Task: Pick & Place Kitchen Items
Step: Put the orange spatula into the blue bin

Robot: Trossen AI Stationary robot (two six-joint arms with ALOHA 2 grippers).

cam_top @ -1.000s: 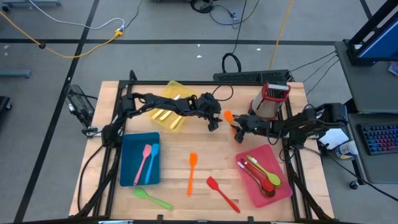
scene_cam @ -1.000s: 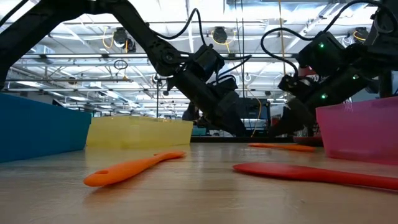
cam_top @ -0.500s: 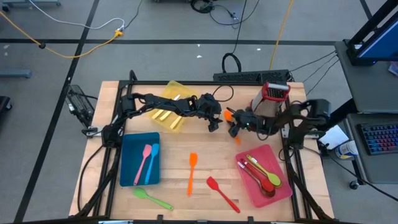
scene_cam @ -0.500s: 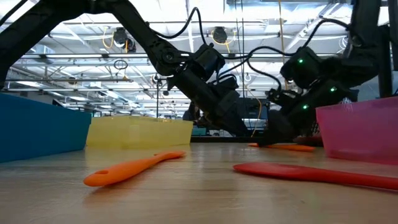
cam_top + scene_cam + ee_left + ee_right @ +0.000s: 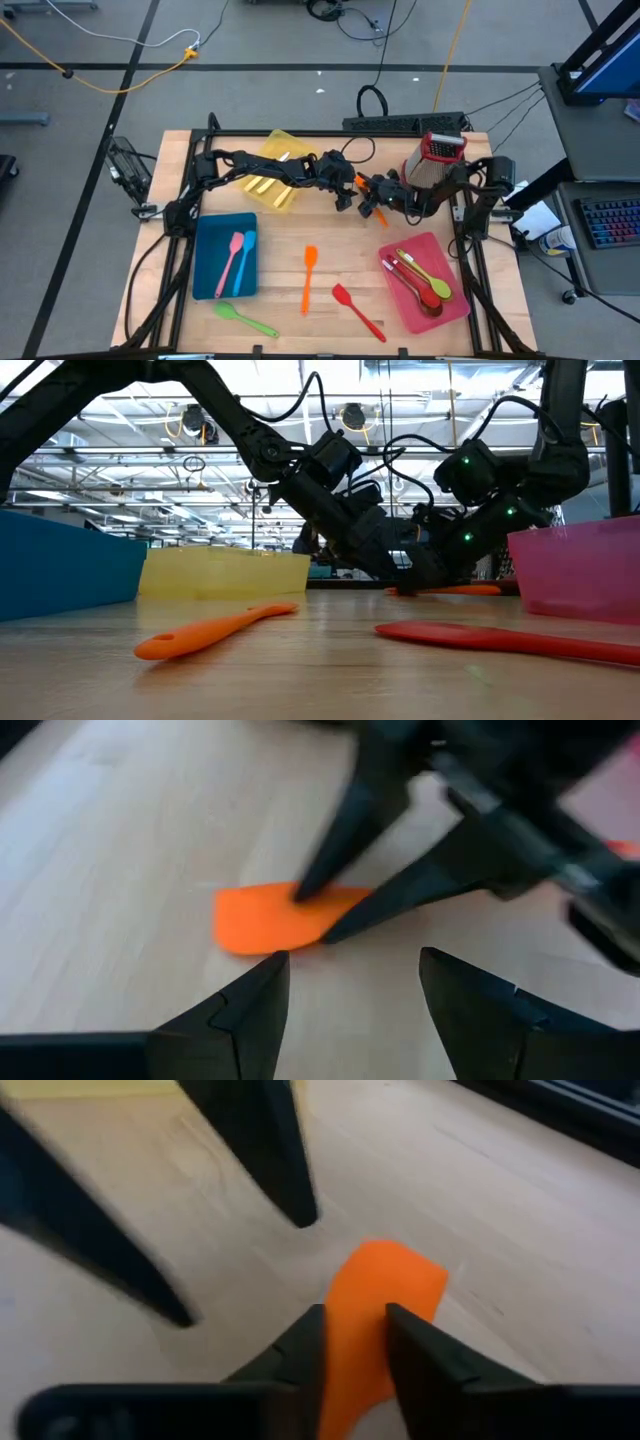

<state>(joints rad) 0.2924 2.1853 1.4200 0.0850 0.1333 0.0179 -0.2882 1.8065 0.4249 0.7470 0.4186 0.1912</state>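
An orange spatula (image 5: 361, 181) lies at the table's far middle; its blade shows in the left wrist view (image 5: 265, 917) and its handle in the low view (image 5: 455, 589). My right gripper (image 5: 373, 204) is low over it and shut on it. My left gripper (image 5: 345, 200) is open and empty just left of the blade, its fingertips (image 5: 262, 988) short of it. A second orange spatula (image 5: 308, 275), a red spatula (image 5: 357, 310) and a green spoon (image 5: 243, 318) lie flat on the near table. My right gripper pinches the orange spatula between its two fingers (image 5: 305, 1342), just behind the broad blade (image 5: 372, 1320). The fingers slant down from the table's right and lie along the spatula. The blade sticks out past the fingertips. The spatula lies about level at the table top.
A yellow tray (image 5: 290, 150) with cream-handled knives stands at the far left. A blue tray (image 5: 207, 262) holds a pink and a blue spatula. A pink tray (image 5: 450, 305) at the near right holds several utensils. A red-topped grater (image 5: 438, 160) stands behind the right arm.
My right gripper has gone toward the table's left edge, toward my left gripper, and now covers most of the orange spatula, of which only the two ends show from above.
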